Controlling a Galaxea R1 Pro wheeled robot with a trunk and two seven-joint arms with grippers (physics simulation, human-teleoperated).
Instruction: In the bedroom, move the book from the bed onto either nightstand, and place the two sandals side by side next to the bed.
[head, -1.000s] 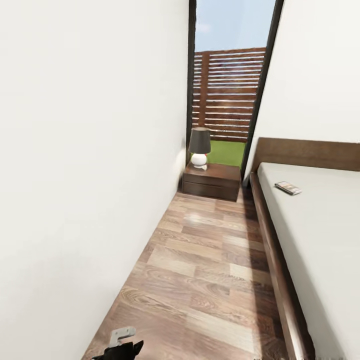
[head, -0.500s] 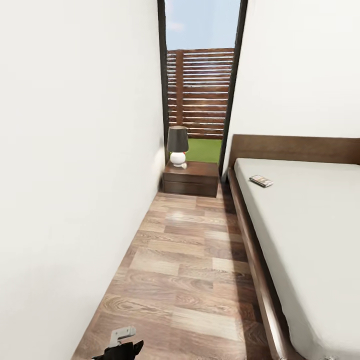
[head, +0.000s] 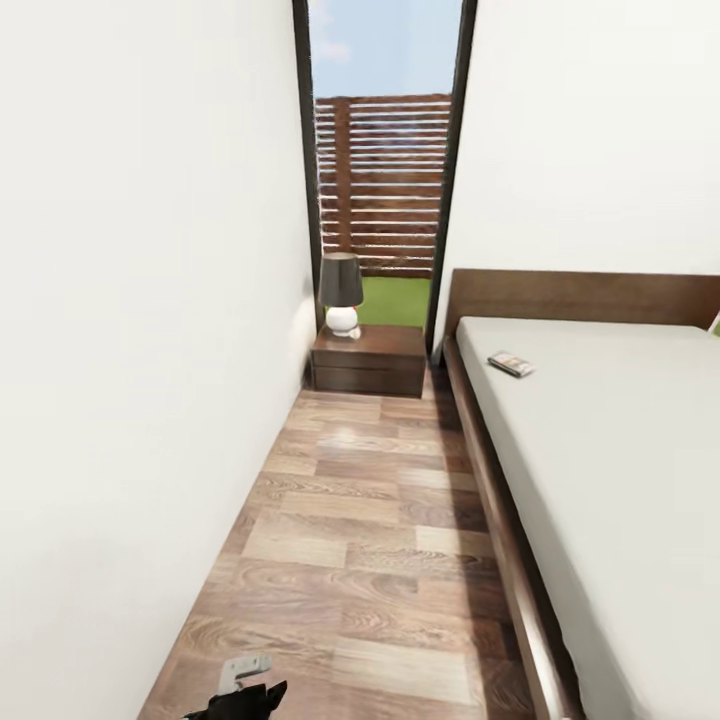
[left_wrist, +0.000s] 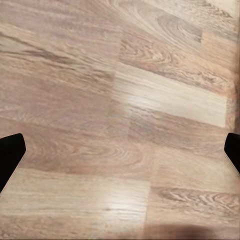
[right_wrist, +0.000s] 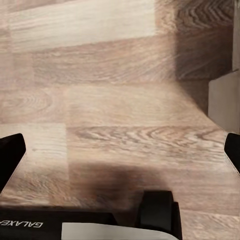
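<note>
The robot faces down a narrow strip of wood floor (head: 370, 520) between a white wall (head: 140, 350) and the bed (head: 620, 480), and the thing to fetch is the book (head: 511, 364). It lies flat on the mattress near the headboard (head: 585, 298), close to the bed's near edge, well ahead of both grippers and off to the right of them. Its long axis runs slantwise across the mattress, not square to the bed edge. By my reckoning the right arm is the nearer 1, since the bed runs along the robot's right.

The left gripper (left_wrist: 120, 150) hangs over bare planks with its 2 fingertips spread wide, nothing between them. The right gripper (right_wrist: 120, 150) is the same: jaws apart, empty, over floor with a pale edge off to 1 side.

The book reads as small, thin and dark-covered with a pale edge; too far off for lettering. The nightstand (head: 368, 358) with its lamp (head: 340, 292) stands beyond the floor strip, just beside the bed's head corner, so the carry looks short.
</note>
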